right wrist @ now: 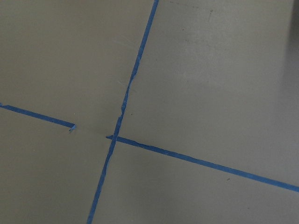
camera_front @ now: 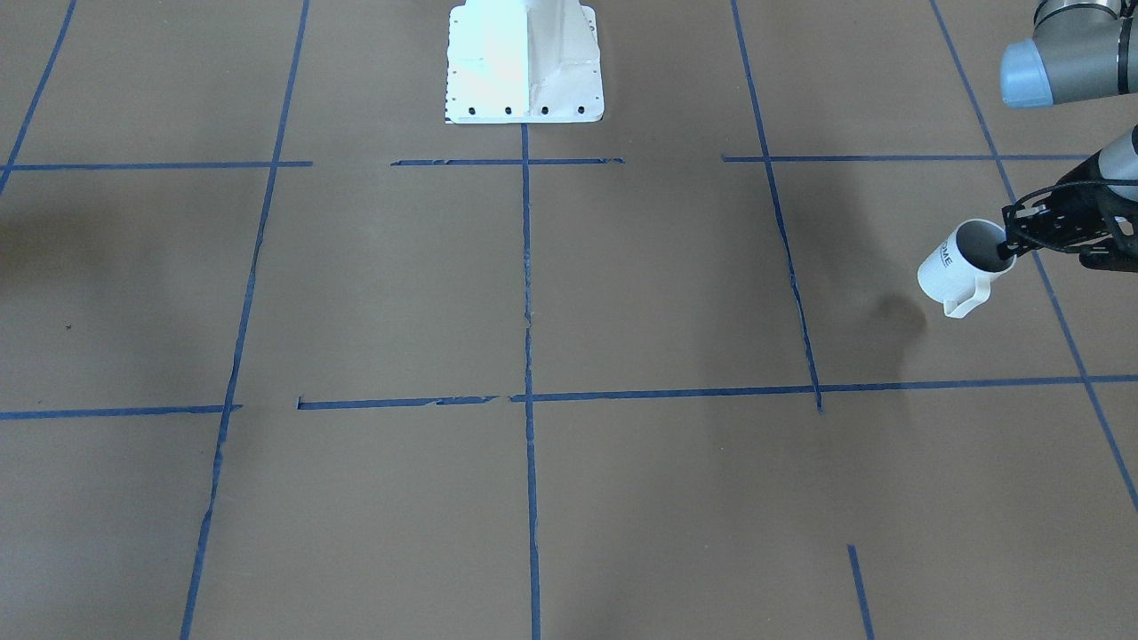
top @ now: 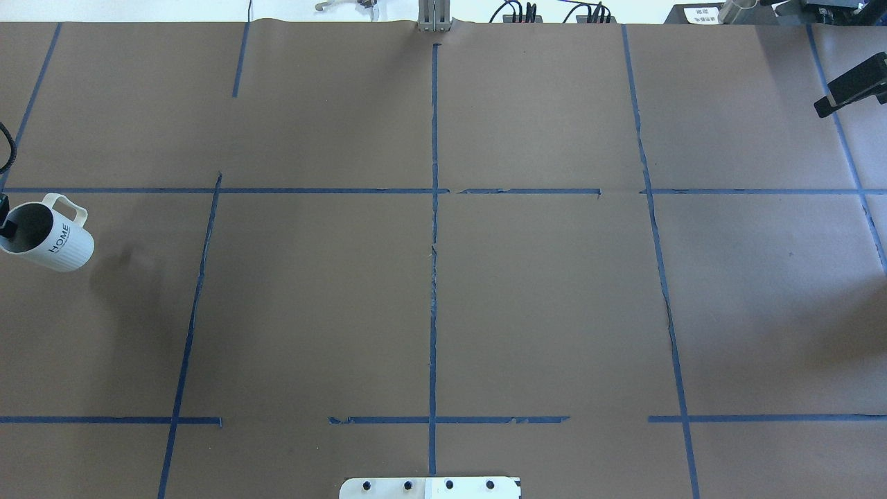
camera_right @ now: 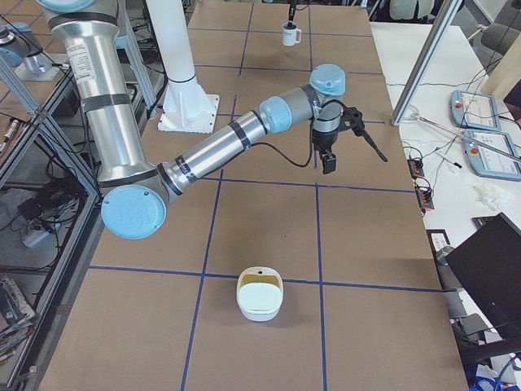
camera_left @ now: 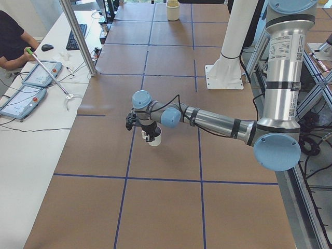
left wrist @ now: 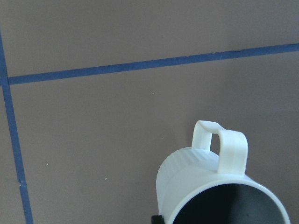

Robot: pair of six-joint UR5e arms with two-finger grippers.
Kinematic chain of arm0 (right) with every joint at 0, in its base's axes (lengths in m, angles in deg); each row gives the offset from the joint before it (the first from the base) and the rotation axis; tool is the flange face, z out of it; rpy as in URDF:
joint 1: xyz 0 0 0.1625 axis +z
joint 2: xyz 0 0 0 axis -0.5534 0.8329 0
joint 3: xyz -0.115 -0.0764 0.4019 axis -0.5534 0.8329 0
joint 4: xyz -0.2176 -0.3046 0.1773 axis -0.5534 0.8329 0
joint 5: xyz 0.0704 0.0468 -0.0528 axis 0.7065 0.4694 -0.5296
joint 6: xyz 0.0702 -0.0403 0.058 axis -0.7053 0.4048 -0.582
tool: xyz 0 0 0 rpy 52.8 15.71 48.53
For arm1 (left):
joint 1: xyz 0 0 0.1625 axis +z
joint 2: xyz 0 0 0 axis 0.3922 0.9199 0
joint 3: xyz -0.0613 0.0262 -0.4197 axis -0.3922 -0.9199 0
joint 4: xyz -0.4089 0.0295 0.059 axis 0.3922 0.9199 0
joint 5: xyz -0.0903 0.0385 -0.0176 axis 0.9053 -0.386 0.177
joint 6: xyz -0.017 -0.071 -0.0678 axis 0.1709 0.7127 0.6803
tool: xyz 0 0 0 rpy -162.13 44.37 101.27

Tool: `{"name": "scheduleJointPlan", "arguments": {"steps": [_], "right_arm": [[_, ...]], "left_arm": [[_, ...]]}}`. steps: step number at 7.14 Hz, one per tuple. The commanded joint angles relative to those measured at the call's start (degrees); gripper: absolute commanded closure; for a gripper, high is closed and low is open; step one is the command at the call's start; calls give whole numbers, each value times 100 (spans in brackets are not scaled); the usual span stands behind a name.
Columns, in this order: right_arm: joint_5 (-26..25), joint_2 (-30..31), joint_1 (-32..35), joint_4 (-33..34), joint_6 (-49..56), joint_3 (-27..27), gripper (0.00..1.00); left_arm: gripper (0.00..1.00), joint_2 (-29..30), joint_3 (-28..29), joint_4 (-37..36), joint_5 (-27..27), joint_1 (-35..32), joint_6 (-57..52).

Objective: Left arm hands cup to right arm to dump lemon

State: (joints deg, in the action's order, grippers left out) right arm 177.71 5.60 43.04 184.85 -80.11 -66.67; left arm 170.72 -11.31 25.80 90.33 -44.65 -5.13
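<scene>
The worktop is lying open across its middle; a white pedestal base is standing at its robot-side edge, the cup is hanging over the left end, and a white tub is sitting near the right.

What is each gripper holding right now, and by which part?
The left gripper holds the cup by its rim, one finger inside the mouth. Nothing shows in the right gripper.

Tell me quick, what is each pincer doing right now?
Left pincer: closed on the cup, holding it by the rim.
Right pincer: wide open and empty.
</scene>
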Motion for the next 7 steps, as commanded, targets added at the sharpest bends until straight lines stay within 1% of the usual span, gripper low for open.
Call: {"name": "scheduleJointPlan", "arguments": {"steps": [1,2,4,5,6,7], "right_arm": [[-26,0,-26,52,49,26,0],[-17,-9,-44,52,49,26,0],[-17,-35,-123,52,32,52,0],[-17,-35,-132,52,32,52,0],[-9,-44,-132,52,23,43,0],[0,-52,-132,52,6,35,0]], "left_arm": [[97,-10,65,8,6,42,125],[95,-10,74,17,6,234,168],[88,25,179,8,6,419,186],[73,25,223,8,6,438,204],[6,17,224,17,6,438,204],[0,-1,128,8,15,429,265]]}}
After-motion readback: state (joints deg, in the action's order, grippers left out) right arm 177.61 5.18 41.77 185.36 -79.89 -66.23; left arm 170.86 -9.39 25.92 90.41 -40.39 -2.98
